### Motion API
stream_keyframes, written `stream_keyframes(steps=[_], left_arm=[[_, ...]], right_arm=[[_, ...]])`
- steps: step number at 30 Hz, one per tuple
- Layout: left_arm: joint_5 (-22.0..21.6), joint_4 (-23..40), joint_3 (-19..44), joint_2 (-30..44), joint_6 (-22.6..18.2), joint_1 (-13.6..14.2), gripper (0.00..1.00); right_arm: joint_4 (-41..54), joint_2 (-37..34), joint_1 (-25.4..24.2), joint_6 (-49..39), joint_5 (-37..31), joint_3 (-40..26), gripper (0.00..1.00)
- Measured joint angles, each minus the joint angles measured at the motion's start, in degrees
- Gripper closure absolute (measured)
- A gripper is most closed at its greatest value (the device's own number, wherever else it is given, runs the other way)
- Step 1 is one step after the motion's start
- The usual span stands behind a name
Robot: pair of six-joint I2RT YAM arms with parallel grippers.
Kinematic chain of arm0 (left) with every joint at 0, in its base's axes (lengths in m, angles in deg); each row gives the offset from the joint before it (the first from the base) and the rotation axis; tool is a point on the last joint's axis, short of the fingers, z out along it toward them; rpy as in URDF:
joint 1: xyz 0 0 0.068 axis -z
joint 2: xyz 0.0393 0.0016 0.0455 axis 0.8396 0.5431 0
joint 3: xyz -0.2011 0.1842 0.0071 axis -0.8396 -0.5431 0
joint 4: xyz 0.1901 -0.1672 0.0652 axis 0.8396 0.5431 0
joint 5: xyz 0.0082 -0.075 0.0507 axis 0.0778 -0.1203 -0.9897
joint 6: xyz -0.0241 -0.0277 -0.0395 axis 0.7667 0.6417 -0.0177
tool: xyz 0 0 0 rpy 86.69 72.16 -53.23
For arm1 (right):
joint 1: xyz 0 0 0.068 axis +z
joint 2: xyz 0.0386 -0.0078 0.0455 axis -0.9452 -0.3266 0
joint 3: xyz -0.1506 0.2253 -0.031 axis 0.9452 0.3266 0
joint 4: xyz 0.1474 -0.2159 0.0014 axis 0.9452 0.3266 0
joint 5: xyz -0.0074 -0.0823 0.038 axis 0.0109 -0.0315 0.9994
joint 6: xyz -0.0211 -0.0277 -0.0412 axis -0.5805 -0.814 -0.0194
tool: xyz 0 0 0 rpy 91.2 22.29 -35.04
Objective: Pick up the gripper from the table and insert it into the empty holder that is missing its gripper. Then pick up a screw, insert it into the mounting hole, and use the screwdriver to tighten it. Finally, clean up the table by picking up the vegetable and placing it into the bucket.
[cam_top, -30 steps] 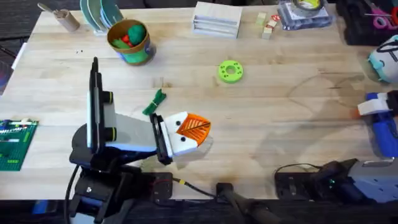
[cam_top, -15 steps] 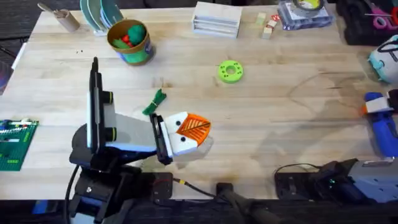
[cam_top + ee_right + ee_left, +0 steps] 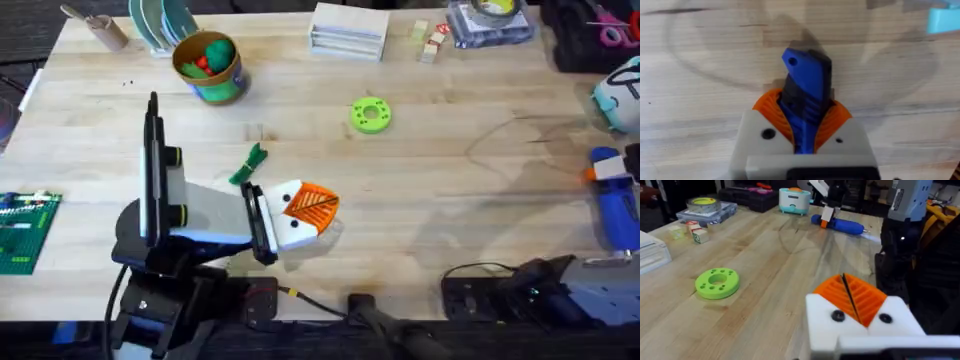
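Observation:
The blue screwdriver (image 3: pixel 615 215) lies at the table's right edge, and my right gripper (image 3: pixel 605 172) is shut on it. In the right wrist view its blue body (image 3: pixel 807 70) sticks out between the orange pads (image 3: pixel 837 117). My left gripper (image 3: pixel 318 205) rests low over the near left of the table, orange tips pressed together on nothing (image 3: pixel 850 297). The green vegetable (image 3: pixel 248 165) lies just behind it. The bucket (image 3: pixel 228 88) stands at the far left with a green and a red toy inside. The loose gripper, the empty holder and the screw are out of view.
A bright green disc (image 3: pixel 370 115) lies mid-table, also seen from the left wrist (image 3: pixel 717 282). White boxes (image 3: pixel 348 28), small blocks (image 3: pixel 430 45) and a tape tray (image 3: pixel 490 22) line the back edge. A green brick plate (image 3: pixel 22 230) sits at the left edge.
The right gripper with the screwdriver has shifted slightly to the right at the table's edge. The left arm has not moved.

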Motion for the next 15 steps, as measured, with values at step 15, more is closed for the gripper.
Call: stream_keyframes(steps=[15], left_arm=[[-0.1,0.0,0.0,0.0,0.0,0.0,0.997]], right_arm=[[-1.3,5.7,6.2,8.2,2.8,0.0,0.859]])
